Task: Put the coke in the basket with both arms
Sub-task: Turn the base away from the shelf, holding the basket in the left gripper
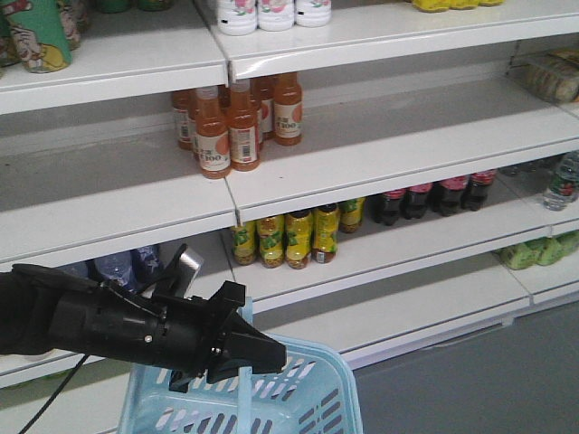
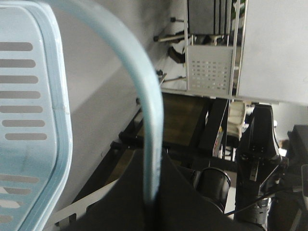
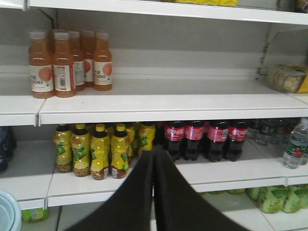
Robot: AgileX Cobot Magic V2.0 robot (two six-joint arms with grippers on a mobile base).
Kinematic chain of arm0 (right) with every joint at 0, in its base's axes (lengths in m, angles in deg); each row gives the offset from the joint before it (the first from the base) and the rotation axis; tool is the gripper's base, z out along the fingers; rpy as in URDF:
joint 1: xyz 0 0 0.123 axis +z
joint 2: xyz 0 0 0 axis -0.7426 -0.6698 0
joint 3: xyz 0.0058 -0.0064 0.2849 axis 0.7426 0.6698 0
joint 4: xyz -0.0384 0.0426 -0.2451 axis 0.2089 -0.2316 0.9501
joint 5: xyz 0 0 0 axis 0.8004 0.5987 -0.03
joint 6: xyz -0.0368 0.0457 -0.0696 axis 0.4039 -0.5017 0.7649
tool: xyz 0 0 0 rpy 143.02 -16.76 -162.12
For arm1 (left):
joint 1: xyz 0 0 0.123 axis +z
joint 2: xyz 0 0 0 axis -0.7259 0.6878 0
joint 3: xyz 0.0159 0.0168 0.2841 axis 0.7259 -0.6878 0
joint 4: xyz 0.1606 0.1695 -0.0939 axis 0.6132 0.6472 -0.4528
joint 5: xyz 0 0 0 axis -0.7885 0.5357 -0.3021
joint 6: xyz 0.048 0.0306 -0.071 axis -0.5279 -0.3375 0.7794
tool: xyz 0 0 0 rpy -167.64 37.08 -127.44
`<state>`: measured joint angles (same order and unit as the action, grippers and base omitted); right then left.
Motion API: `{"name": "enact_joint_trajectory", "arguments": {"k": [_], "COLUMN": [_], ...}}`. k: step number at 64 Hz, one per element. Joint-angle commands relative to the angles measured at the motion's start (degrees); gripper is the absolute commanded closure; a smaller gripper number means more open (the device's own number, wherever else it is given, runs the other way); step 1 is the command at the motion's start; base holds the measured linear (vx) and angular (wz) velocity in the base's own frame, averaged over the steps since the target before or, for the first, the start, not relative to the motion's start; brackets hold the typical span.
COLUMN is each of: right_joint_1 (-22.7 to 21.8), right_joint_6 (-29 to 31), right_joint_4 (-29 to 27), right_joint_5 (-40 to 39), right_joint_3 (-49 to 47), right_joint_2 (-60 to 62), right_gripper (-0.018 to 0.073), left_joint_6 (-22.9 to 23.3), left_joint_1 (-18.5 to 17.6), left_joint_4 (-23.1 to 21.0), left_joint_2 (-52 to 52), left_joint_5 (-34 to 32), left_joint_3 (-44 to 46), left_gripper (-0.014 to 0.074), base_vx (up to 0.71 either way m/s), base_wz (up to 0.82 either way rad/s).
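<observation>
The coke is on the lower shelf. The pale blue basket (image 1: 348, 391) hangs at the bottom of the front view, below the shelves. My left gripper (image 1: 264, 354) is shut on the basket's flat swing handle (image 1: 244, 384). The left wrist view shows that handle (image 2: 150, 110) arching up from between the closed black fingers of the left gripper (image 2: 151, 150), with the slotted basket wall (image 2: 29, 120) at the left. In the right wrist view my right gripper (image 3: 155, 149) is shut with nothing in it. It points at the lower shelf, between yellow bottles and dark cola bottles.
Store shelves fill the view. Orange juice bottles (image 3: 57, 65) stand on the middle shelf. Below are yellow drink bottles (image 3: 98, 151), dark cola bottles with red label bands (image 3: 202, 139) and water bottles (image 3: 294, 149). Green bottles (image 3: 279, 199) sit lowest. Grey floor (image 1: 488, 389) lies to the right.
</observation>
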<state>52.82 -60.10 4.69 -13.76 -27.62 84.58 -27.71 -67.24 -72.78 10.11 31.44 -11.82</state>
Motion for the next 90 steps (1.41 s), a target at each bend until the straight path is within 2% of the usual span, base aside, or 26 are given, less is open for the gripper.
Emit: {"name": "enact_joint_trajectory", "arguments": {"k": [1,90], "right_joint_1": [-0.09,-0.09], "right_joint_6": [0.13,0.13], "right_joint_4": [0.24,0.24], "right_joint_5": [-4.44,-4.44], "right_joint_3": [0.47,0.47], "right_joint_2": [0.71,0.71], "right_gripper": [0.0569,0.0569], "left_joint_6": [-0.3,-0.3], "left_joint_1": [-0.39,-0.39], "left_joint_4": [-3.16,-3.16], "left_joint_2": [-2.63,-2.63], "left_joint_5": [4.04,4.04], "left_joint_3": [1.37,1.37], "left_gripper": [0.0603,0.0603], "base_vx": [-0.08,-0.06], "base_wz": [-0.43,-0.43]}}
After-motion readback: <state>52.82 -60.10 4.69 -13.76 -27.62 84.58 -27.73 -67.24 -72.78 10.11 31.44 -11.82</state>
